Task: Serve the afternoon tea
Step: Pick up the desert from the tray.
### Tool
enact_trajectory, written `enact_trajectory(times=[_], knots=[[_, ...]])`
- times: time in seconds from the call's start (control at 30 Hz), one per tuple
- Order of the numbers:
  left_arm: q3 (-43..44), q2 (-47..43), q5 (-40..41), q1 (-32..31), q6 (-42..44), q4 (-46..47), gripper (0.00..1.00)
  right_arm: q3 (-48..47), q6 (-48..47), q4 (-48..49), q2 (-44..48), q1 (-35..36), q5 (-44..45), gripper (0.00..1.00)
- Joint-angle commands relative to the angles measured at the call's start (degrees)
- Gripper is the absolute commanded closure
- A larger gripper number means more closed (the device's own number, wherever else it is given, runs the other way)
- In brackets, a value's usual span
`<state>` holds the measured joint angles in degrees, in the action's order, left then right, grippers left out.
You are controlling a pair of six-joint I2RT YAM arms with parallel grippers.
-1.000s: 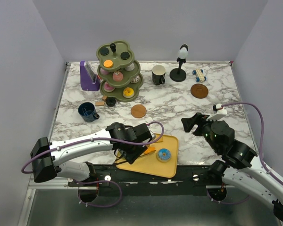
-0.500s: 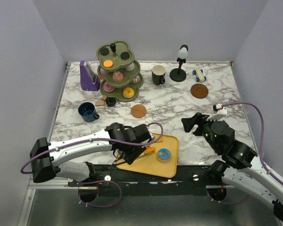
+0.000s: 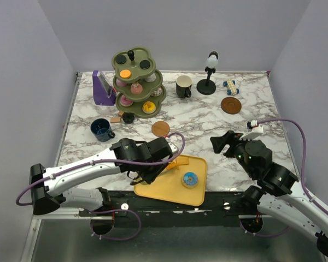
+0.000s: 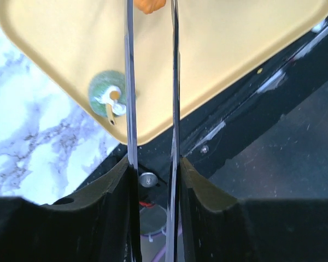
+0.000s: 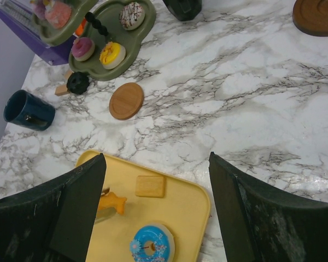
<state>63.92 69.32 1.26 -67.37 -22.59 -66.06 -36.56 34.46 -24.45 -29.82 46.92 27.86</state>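
Orange toy biscuit (image 4: 149, 5) sat pinched in left tool (image 3: 175, 164), lower centre, over yellow tray (image 3: 199, 192). Right tool (image 3: 223, 143) gaped, empty. Best carried high, grip firm, to olive-green three-tier stand (image 3: 135, 68), upper left of frame.

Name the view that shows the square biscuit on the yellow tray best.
Right wrist: the square biscuit lies flat and unobstructed on the yellow tray. In the top external view it shows smaller, beside the left gripper; the left wrist view misses it.

Robot lab cell, from what I see.
Plain walls (image 3: 175, 27) box in marble-print table (image 3: 202, 114); L arm (image 3: 82, 169) & R arm (image 3: 273, 180) bolted to metal frame (image 3: 208, 199).
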Motion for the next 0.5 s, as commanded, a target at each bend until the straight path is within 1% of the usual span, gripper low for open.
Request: enact_trajectory(times=[0.0,0.13,0.27,0.33,0.47], knots=[[5.8,-2.9,7.0,0.8,-0.6,-0.9,0.82,0.5,-0.2,0.9,0.6,0.1,0.7,0.16],[8.5,-3.8,8.4,1.6,-0.1,-1.1,0.86,0.5,-0.2,0.8,0.9,0.1,0.7,0.16],[11.8,-4.8,11.8,2.6,0.3,-2.6,0.90,0.5,-0.1,0.9,1.2,0.1,0.7,0.16],[13.7,-5.8,14.0,4.0,1.1,-2.7,0.93,0.6,-0.2,0.9,1.3,0.1,0.6,0.16],[17.6,-7.3,15.2,8.3,3.2,-0.6,0.99,0.6,-0.2,0.9,1.2,0.2,0.5,0.16]])
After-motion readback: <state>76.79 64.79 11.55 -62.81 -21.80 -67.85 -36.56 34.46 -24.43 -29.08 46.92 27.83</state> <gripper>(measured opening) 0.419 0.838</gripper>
